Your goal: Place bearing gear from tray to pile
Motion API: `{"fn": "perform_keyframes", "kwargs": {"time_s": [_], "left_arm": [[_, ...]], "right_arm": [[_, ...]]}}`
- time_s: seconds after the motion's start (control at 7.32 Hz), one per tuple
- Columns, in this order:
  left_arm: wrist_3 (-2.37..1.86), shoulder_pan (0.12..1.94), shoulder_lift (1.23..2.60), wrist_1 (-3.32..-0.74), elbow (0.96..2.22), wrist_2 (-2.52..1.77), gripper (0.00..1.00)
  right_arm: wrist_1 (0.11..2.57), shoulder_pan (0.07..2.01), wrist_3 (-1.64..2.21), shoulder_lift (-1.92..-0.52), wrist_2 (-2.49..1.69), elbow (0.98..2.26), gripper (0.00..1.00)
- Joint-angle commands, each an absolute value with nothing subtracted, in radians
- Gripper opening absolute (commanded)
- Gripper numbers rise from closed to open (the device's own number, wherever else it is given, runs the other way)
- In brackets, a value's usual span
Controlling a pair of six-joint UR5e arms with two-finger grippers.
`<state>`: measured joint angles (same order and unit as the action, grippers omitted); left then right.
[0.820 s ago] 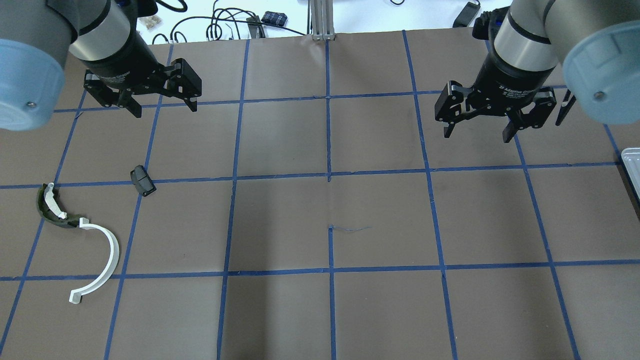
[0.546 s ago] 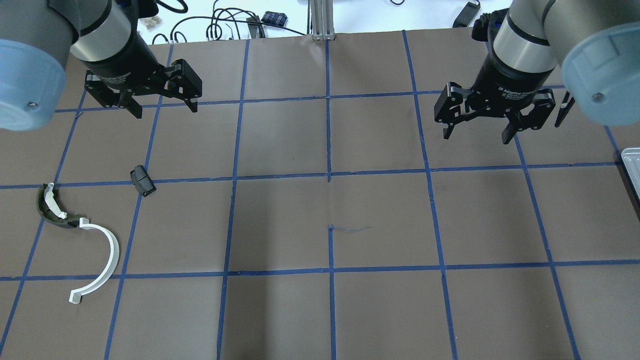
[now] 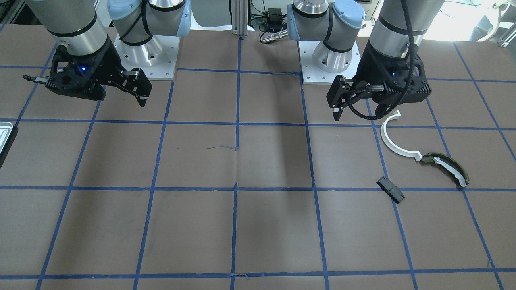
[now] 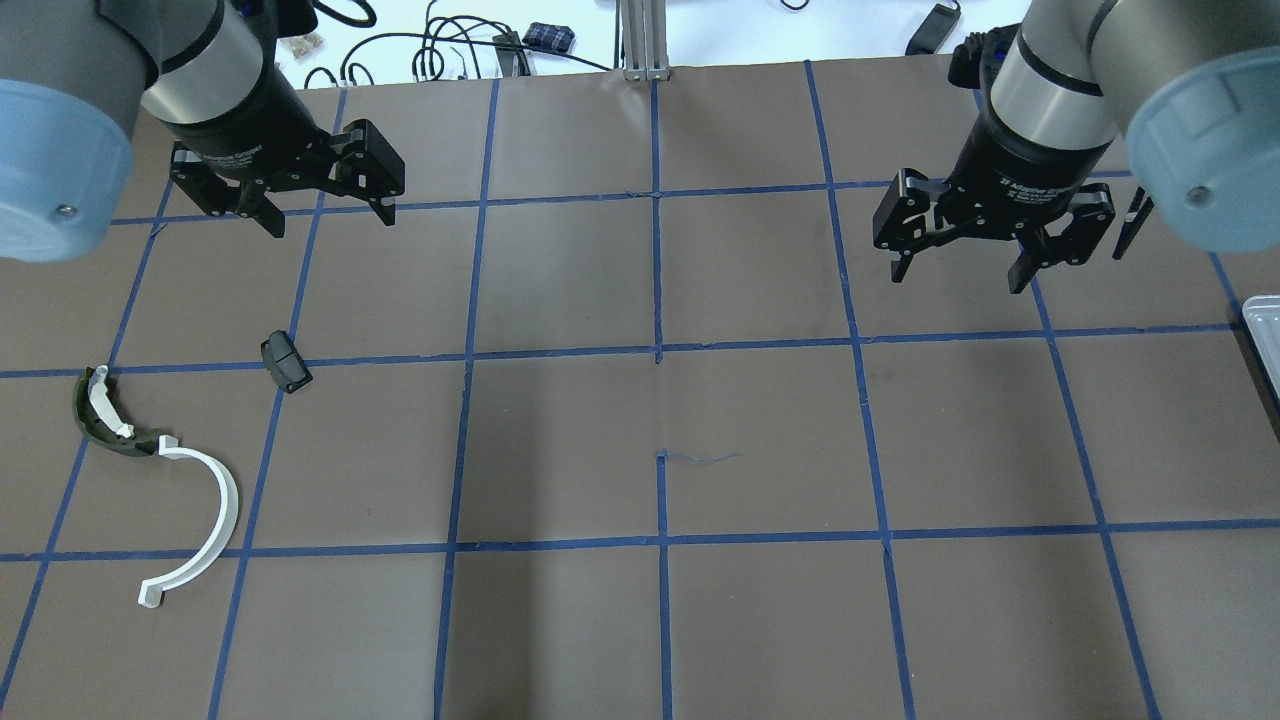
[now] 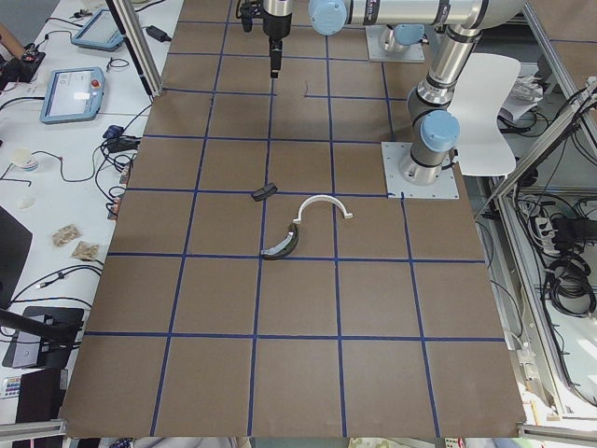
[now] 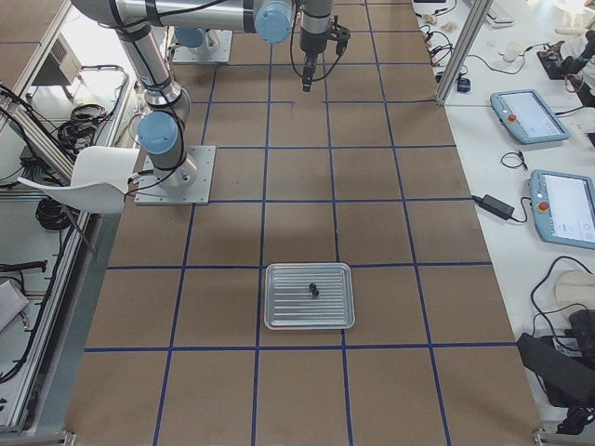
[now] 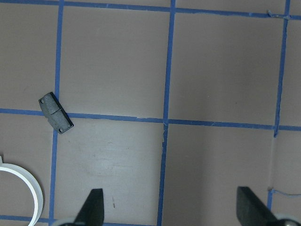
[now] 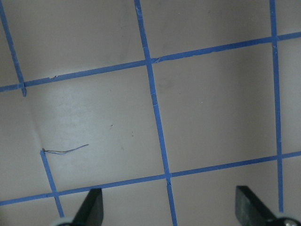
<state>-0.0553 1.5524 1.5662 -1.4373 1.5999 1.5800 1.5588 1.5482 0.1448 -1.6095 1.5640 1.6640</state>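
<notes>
The silvery tray point(image 6: 279, 311) lies on the table's right end, with small dark parts point(image 6: 314, 290) on it, too small to identify. Only its edge shows in the overhead view point(image 4: 1264, 335). The pile lies at the left: a white half-ring arc point(image 4: 212, 520), a dark olive curved piece point(image 4: 100, 418) and a black block point(image 4: 285, 362). My left gripper point(image 4: 330, 222) hangs open and empty above the table, behind the block point(image 7: 55, 119). My right gripper point(image 4: 958, 280) is open and empty, well left of the tray.
Brown paper with a blue tape grid point(image 4: 658, 350) covers the table. Cables and small devices point(image 4: 470, 45) lie beyond the far edge. The two arm bases point(image 3: 330, 52) stand at the robot's side. The pile also shows in the front view point(image 3: 393, 141).
My right gripper has not moved in the overhead view. The left gripper and the pile have stayed put.
</notes>
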Motion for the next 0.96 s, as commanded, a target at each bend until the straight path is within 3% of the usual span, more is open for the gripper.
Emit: {"fn": "perform_keyframes", "kwargs": {"time_s": [0.0, 0.82], "left_arm": [[-0.055, 1.552, 1.566, -1.437, 1.6, 1.58, 1.0], [-0.051, 1.552, 1.562, -1.439, 1.594, 1.58, 1.0]], "right_arm": [[1.554, 1.536, 0.144, -1.611, 1.563, 1.664, 1.0], [1.594, 1.195, -0.603, -1.582, 1.563, 1.667, 1.0]]}}
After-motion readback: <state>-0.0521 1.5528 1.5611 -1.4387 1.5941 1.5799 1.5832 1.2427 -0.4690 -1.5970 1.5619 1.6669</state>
